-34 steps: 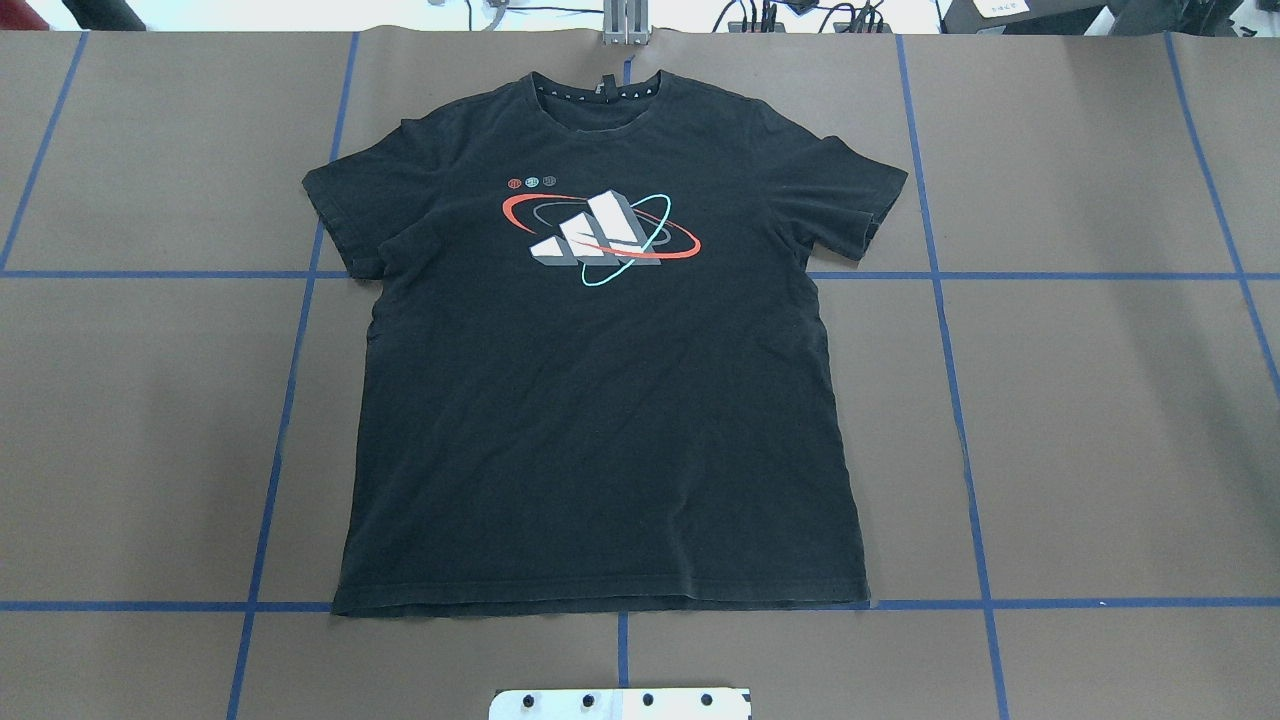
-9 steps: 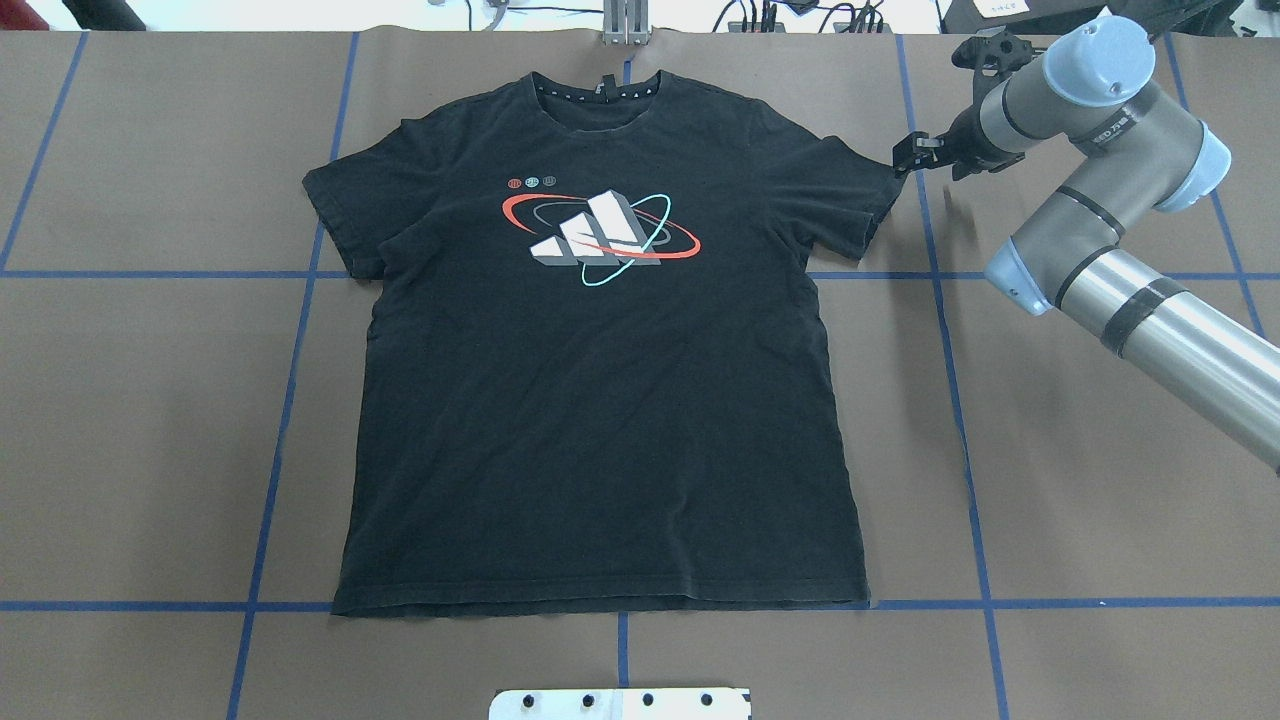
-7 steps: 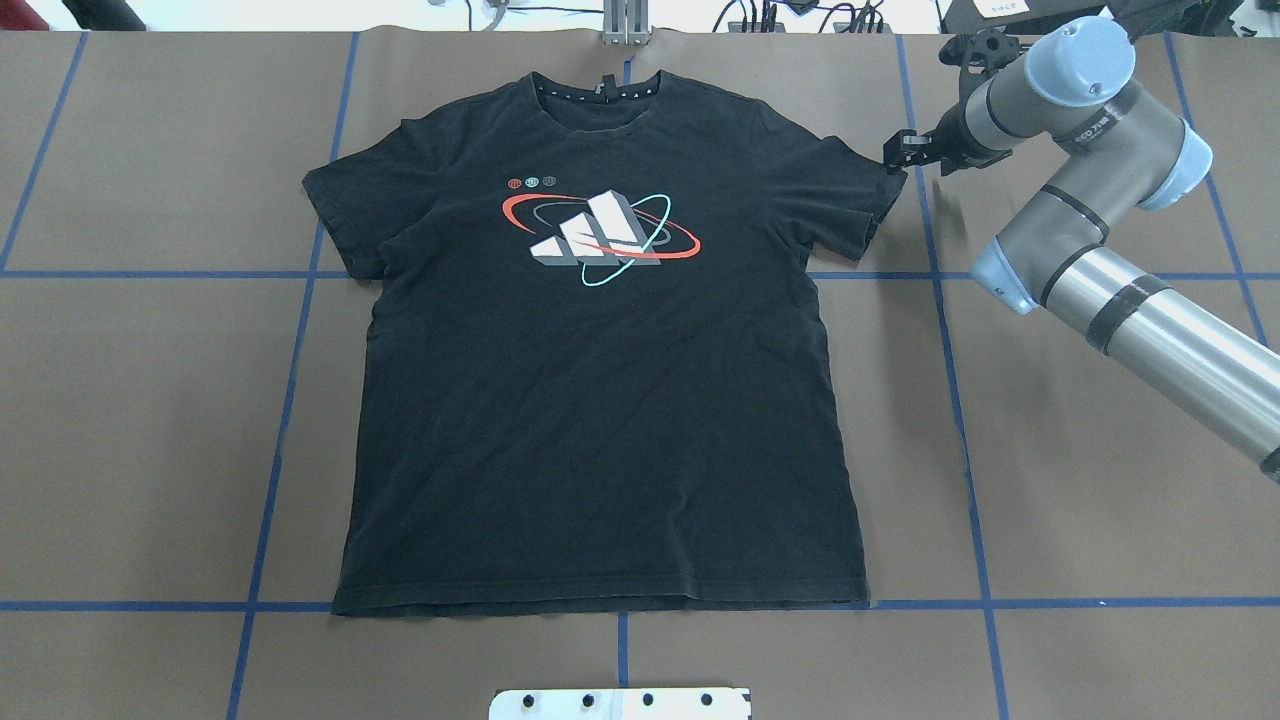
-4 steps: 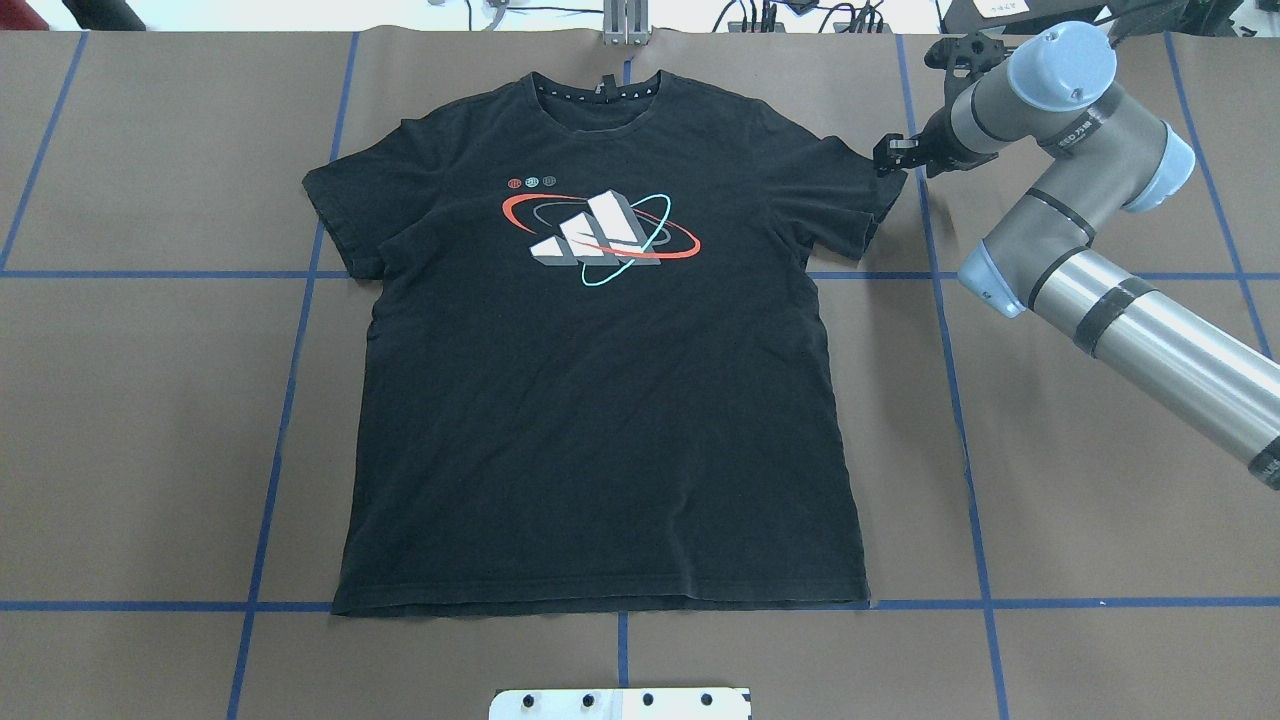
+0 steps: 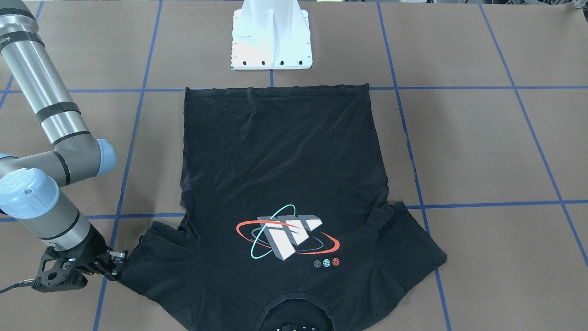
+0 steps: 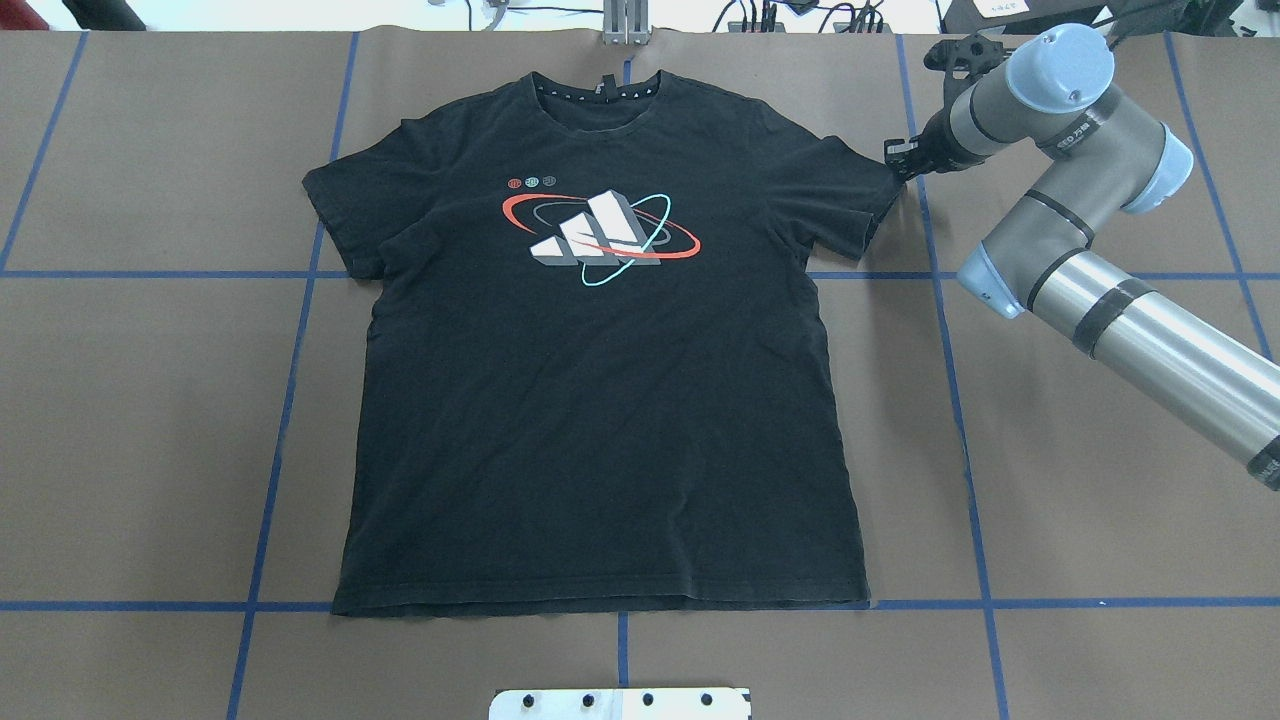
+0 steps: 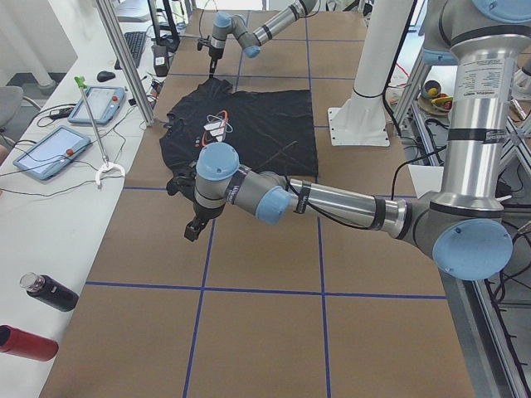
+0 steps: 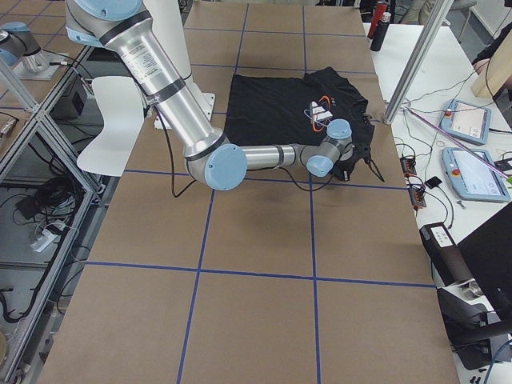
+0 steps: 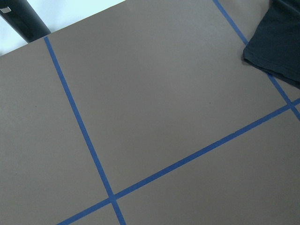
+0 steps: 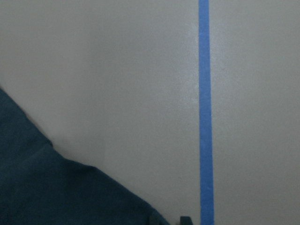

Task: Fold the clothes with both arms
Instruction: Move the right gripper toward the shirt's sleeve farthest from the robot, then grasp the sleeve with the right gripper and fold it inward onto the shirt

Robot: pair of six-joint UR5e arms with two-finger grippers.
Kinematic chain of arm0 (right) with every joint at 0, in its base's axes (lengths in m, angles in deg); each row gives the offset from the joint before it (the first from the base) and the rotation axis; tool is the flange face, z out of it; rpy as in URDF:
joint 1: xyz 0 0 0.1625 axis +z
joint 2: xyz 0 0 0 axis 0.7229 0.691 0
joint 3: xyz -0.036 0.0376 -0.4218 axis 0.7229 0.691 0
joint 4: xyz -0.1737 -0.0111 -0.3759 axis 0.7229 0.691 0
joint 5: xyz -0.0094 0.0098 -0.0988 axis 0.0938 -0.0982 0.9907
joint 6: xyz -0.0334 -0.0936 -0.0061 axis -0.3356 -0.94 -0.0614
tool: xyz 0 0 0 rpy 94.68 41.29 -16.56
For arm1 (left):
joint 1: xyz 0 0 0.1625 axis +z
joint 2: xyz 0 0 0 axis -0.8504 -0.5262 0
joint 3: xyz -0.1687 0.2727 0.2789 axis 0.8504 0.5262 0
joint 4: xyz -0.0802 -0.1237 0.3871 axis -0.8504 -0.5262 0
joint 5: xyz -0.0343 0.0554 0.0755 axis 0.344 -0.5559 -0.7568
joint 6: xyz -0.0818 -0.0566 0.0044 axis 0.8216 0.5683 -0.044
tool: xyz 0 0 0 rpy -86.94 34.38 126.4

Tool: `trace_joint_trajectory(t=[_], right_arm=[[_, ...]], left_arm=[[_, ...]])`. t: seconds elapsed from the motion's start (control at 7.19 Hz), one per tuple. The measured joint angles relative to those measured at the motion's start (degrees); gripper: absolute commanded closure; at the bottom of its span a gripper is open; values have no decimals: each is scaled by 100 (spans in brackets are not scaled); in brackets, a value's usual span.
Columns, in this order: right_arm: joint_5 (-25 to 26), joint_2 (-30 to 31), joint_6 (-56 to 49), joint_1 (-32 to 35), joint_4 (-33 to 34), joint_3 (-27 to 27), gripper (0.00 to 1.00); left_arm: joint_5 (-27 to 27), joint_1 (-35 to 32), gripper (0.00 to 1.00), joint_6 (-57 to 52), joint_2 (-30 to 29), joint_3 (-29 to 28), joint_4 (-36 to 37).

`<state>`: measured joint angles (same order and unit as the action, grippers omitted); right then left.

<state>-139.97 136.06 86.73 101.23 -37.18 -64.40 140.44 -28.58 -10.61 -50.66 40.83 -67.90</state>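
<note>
The black T-shirt (image 6: 600, 420) lies flat and face up on the brown table, collar at the far edge; it also shows in the front view (image 5: 280, 151). My right gripper (image 6: 893, 162) is low at the tip of the shirt's right sleeve, with its jaws drawn in on the sleeve corner (image 5: 117, 266). The right wrist view shows the sleeve corner (image 10: 56, 187) reaching the fingertips (image 10: 157, 220). My left gripper (image 7: 192, 231) hangs above bare table beyond the left sleeve. I cannot tell if it is open or shut. The left wrist view shows mostly bare table and a sleeve corner (image 9: 276, 42).
Blue tape lines (image 6: 290, 400) grid the brown table cover. The white pedestal base (image 5: 271, 41) stands at the robot's edge by the shirt's hem. A side bench holds tablets (image 7: 50, 153) and two bottles (image 7: 50, 292). A metal post (image 6: 625, 25) stands behind the collar.
The right arm came in from the right and moved to the right sleeve tip. Its jaws, spread 0.6 s ago, now look drawn together on the sleeve. The shirt has not moved.
</note>
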Motion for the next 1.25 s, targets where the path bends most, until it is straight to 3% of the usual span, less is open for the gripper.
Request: trace_joint_trajectory(t=[0.7, 1.25], right_arm=[[-360, -122, 1538, -123, 51, -1052, 100], [115, -1154, 2220, -770, 64, -329, 100]], left_arm=[[0, 0, 0, 3, -6, 115, -2], [-8, 8, 0, 156, -16, 282, 0]])
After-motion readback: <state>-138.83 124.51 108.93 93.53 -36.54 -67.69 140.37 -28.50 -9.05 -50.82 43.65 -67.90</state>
